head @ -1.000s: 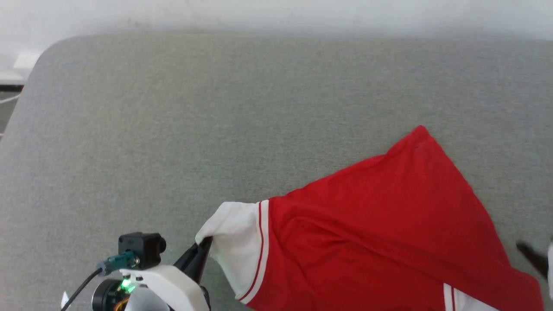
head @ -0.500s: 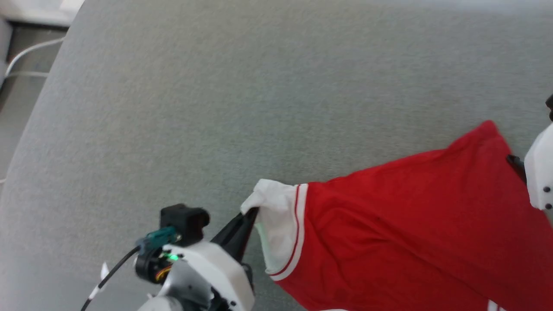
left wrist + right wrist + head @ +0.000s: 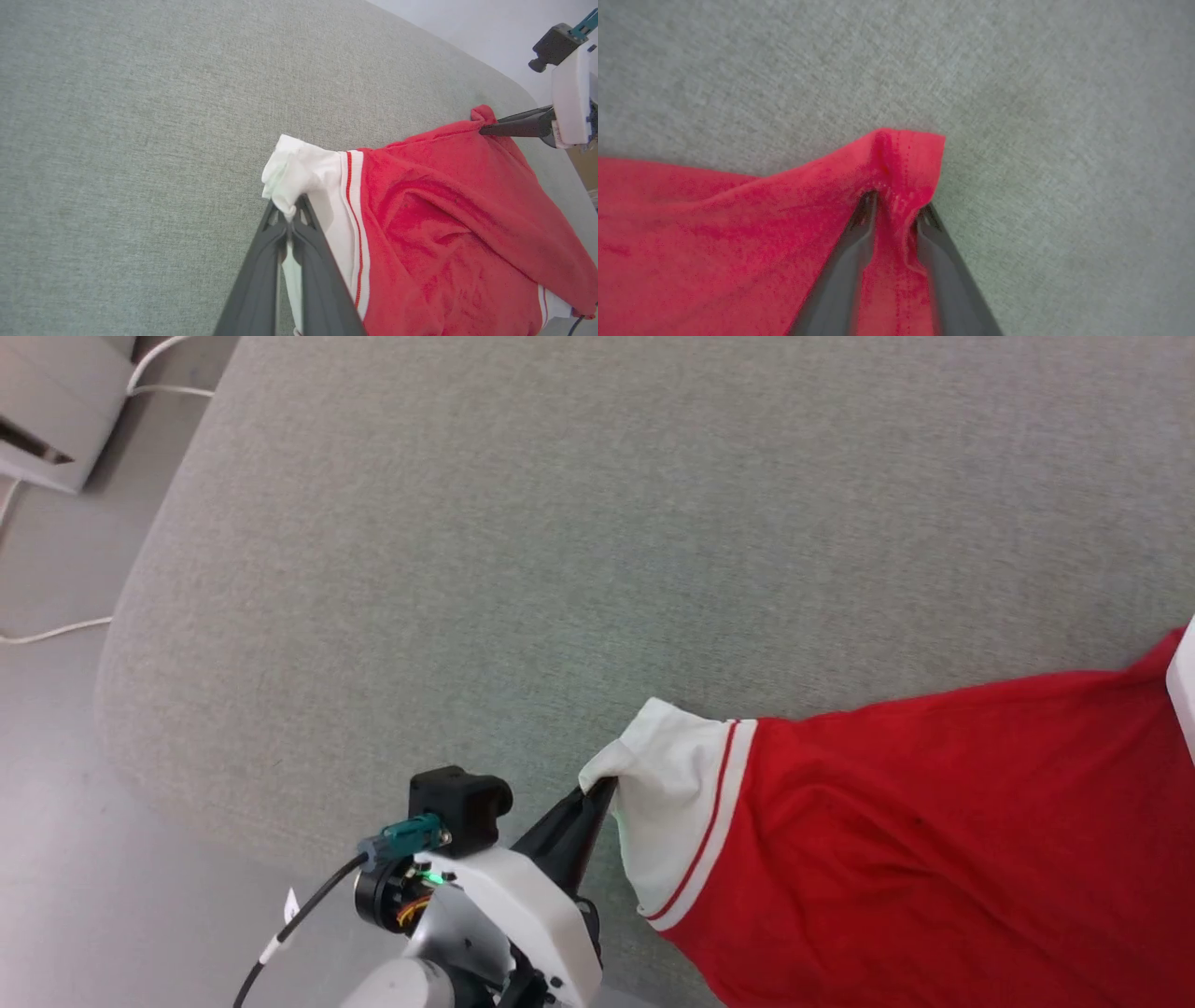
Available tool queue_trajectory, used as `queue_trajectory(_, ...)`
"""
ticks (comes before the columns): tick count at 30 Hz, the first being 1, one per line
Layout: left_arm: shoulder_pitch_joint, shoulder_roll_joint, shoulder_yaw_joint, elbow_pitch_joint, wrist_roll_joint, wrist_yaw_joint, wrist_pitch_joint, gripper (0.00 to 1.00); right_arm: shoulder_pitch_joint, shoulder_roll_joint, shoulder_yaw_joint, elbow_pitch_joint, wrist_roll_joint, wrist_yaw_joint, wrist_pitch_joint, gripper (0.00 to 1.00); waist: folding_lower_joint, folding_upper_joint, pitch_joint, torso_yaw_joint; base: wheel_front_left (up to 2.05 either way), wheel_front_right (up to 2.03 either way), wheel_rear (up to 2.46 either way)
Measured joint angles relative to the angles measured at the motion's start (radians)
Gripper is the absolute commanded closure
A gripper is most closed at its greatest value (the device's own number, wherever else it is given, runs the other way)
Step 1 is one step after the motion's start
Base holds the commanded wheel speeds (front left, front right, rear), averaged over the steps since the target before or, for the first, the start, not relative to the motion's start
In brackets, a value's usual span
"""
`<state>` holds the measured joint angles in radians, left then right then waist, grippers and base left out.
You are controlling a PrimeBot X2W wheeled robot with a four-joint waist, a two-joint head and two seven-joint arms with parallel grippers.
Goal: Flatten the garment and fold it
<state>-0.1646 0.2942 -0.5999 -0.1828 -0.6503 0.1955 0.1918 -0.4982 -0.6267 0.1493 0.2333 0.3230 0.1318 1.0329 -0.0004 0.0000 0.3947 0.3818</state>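
Near the front edge of the grey bench (image 3: 560,523), right of its rounded left corner, the left gripper (image 3: 597,791) is clenched on the cuff of 1 white sleeve (image 3: 667,784). The garment (image 3: 934,840) lies from there to the right: a red-and-white striped seam, then plain red cloth with soft wrinkles. At its far red hem corner the right gripper (image 3: 896,205) has 1 finger on each side of a fold; whether it clamps the fold, I cannot tell.

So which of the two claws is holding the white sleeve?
The left gripper, clamped shut on the bunched tip of the white sleeve of the garment. The right gripper has a red corner between its fingers instead.
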Motion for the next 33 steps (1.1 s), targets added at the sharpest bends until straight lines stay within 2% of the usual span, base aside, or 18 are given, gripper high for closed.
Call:
queue_trajectory(6, -0.002, 0.003, 0.008, 0.017, 0.000, 0.000, -0.011, 1.00, -0.008, 0.003, 0.014, 0.038, 0.002, 0.000, -0.108, 1.00, 0.0002, 0.0000, -0.008, 0.007, 0.00, 0.00, 0.00)
queue_trajectory(14, -0.005, 0.050, 0.072, -0.007, 0.000, 0.012, -0.036, 1.00, -0.036, 0.051, 0.051, 0.062, 0.031, 0.000, -0.310, 1.00, 0.0008, 0.0000, -0.074, -0.039, 0.00, 0.00, 0.00)
queue_trajectory(25, -0.052, 0.167, 0.182, -0.147, 0.051, 0.030, -0.075, 1.00, -0.053, 0.025, 0.070, -0.154, 0.108, 0.000, -0.498, 1.00, 0.0004, 0.0000, -0.206, -0.180, 0.00, 0.00, 0.00)
queue_trajectory(33, -0.117, 0.220, 0.259, -0.281, 0.097, 0.061, -0.084, 1.00, -0.043, 0.041, 0.009, -0.320, 0.112, 0.000, -0.547, 1.00, 0.0003, 0.0000, -0.297, -0.291, 0.00, 0.00, 0.00)
